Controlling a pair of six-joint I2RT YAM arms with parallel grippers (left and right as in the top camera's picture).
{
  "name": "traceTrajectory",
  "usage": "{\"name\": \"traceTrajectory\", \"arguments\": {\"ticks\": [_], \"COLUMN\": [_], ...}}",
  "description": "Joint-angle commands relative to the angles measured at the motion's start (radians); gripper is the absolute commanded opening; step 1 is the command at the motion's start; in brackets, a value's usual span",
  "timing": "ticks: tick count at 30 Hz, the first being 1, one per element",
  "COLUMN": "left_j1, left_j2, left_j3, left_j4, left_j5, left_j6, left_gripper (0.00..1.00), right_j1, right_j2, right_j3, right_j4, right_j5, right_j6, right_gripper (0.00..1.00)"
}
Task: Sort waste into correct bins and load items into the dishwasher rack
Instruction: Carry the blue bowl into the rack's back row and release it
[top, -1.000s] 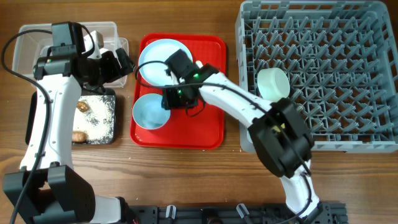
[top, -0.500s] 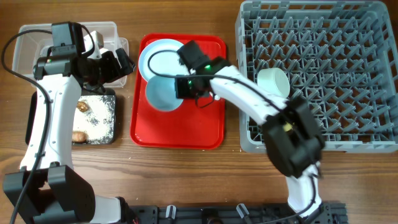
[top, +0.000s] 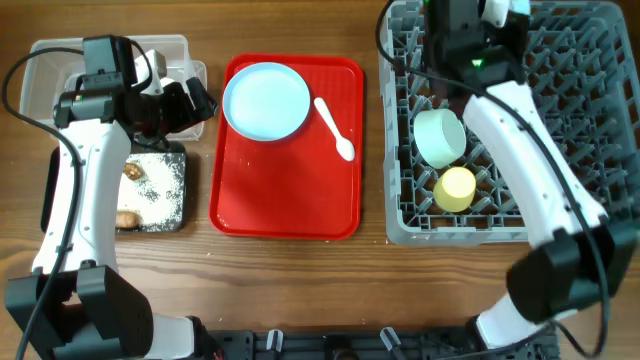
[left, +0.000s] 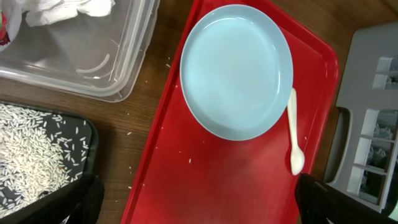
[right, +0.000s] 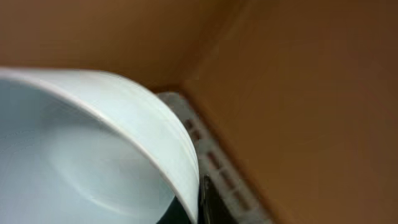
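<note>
My right gripper (top: 488, 10) is over the far edge of the grey dishwasher rack (top: 580, 120), shut on the rim of the light blue bowl (right: 93, 155), which fills the right wrist view beside the finger (right: 200, 199). The pale green bowl (top: 438, 136) and yellow cup (top: 455, 188) lie in the rack. The light blue plate (top: 266, 100) and white spoon (top: 333, 128) lie on the red tray (top: 285, 200). My left gripper (top: 195, 100) is open and empty above the tray's left edge (left: 199, 211). The plate (left: 236, 71) and spoon (left: 294, 134) also show in the left wrist view.
The clear tub (top: 60, 70) holds crumpled tissue (left: 62, 9) and a red wrapper (left: 3, 31). The black tray (top: 180, 215) holds rice (top: 160, 185) and two brown lumps (top: 132, 171). Loose grains lie on the wood and red tray.
My right arm lifted the light blue bowl off the red tray and swung it to the far side of the rack. The spoon and yellow cup are now uncovered. The left arm has not moved.
</note>
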Motion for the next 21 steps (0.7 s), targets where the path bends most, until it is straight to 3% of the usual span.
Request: {"name": "traceTrajectory", "arguments": {"ticks": [1, 5, 21], "left_j1": [0.004, 0.004, 0.004], "left_j2": [-0.017, -0.017, -0.017], "left_j3": [0.021, 0.021, 0.021], "left_j4": [0.001, 0.001, 0.001], "left_j5": [-0.002, -0.002, -0.002], "left_j6": [0.006, 0.006, 0.006], "left_gripper": [1.00, 1.00, 1.00], "right_j1": [-0.019, -0.018, 0.026], "right_j2": [0.124, 0.246, 0.305], "right_j3": [0.009, 0.009, -0.022], "right_j4": [0.118, 0.255, 0.252], "right_j5": [0.122, 0.120, -0.027], "right_j6": [-0.525, -0.808, -0.814], "right_gripper": [0.04, 0.04, 0.04]}}
